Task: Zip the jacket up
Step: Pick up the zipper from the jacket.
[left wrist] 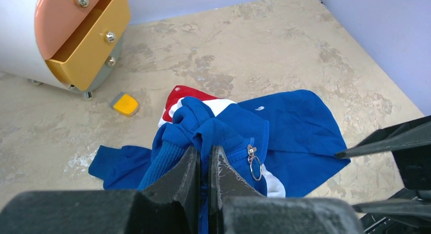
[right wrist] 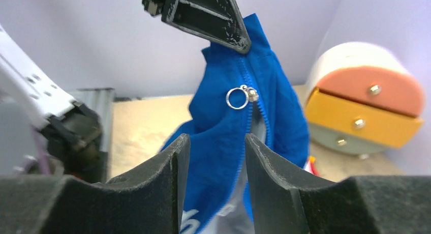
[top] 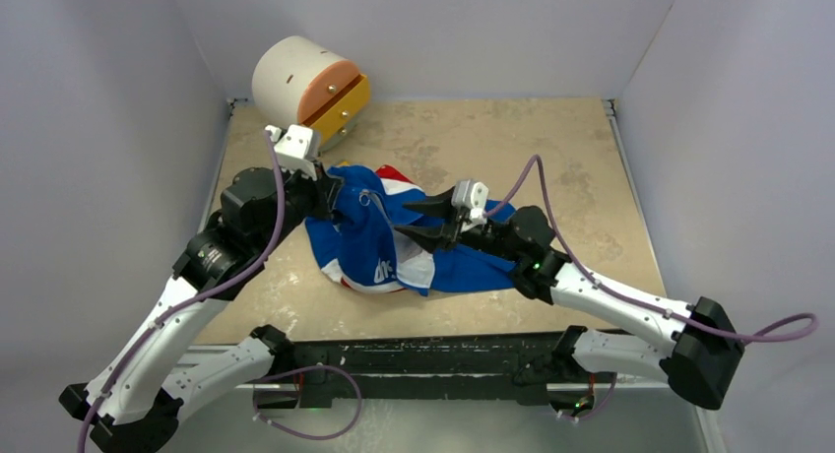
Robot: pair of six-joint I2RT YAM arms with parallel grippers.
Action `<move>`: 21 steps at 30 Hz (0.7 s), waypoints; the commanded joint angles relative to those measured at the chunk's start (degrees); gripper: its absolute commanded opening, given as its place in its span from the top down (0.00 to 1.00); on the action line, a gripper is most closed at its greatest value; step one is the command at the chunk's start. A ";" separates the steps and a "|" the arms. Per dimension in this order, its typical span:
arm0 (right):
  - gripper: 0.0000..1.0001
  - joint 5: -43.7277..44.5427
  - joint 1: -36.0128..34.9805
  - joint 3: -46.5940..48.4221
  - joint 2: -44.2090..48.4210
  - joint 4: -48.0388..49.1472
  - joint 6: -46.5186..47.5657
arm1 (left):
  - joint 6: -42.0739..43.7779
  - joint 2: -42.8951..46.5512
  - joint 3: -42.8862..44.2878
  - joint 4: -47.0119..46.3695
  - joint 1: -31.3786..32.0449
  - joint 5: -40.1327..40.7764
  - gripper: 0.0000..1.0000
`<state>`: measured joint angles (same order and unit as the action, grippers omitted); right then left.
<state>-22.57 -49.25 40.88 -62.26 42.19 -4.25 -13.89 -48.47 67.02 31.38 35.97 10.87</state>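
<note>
The blue jacket (top: pixel 379 241) with white and red panels lies bunched mid-table. My left gripper (left wrist: pixel 204 155) is shut on a fold of the jacket (left wrist: pixel 295 127) near the top of its zip, holding it up off the table. The zip slider with its metal ring (left wrist: pixel 254 165) hangs just right of the left fingers. In the right wrist view the ring pull (right wrist: pixel 239 97) hangs on the raised jacket (right wrist: pixel 223 137), below the left fingertip (right wrist: pixel 213 15). My right gripper (right wrist: pixel 217 142) stands open, jaws apart, lower than the ring, with blue fabric seen between them. From above, the right gripper (top: pixel 421 217) points at the jacket from the right.
A white round drawer unit (top: pixel 300 79) with orange and yellow fronts stands at the back left. A small yellow block (left wrist: pixel 125 104) lies on the table beside it. Walls close in the table on three sides.
</note>
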 commanded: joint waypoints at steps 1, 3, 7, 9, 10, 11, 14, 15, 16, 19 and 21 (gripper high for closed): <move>0.54 1.66 -0.92 -4.30 -2.57 15.90 21.96 | -0.06 -0.14 2.37 -4.01 -0.34 -1.70 1.00; 0.56 2.85 -1.86 -3.64 -3.97 16.91 27.10 | -0.32 -0.05 2.24 -4.43 -0.29 -2.48 1.00; 0.54 5.71 -6.76 -1.71 -8.32 17.29 40.91 | -0.36 0.27 2.23 -4.57 -0.31 -3.14 1.00; 0.53 8.03 -8.82 -0.86 -10.24 18.15 45.81 | -0.27 0.39 2.32 -4.57 -0.36 -3.14 1.00; 0.52 8.93 -9.53 -0.68 -11.11 19.43 46.92 | -0.26 0.39 2.40 -4.57 -0.35 -3.22 1.00; 0.51 9.56 -10.07 -0.45 -11.76 20.67 47.56 | -0.22 0.39 2.41 -4.57 -0.37 -3.30 1.00; 0.49 11.30 -11.11 0.74 -13.41 22.45 48.49 | -0.24 0.51 2.33 -4.61 -0.33 -3.49 1.00; 0.49 12.17 -11.39 1.04 -13.96 23.59 48.65 | -0.25 0.41 2.24 -4.72 -0.31 -3.61 1.00; 0.49 12.83 -11.52 1.24 -14.37 24.41 48.89 | -0.26 0.39 2.31 -4.74 -0.36 -3.80 1.00; 0.50 15.51 -11.88 1.73 -15.56 26.93 50.95 | -0.26 0.40 2.26 -4.74 -0.30 -4.04 1.00; 0.52 16.26 -11.83 2.26 -15.99 26.56 52.28 | -0.26 0.49 2.23 -4.74 -0.35 -4.04 1.00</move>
<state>-10.81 -60.75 40.05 -77.93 62.63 43.24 -13.96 -48.95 67.02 30.96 35.97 7.70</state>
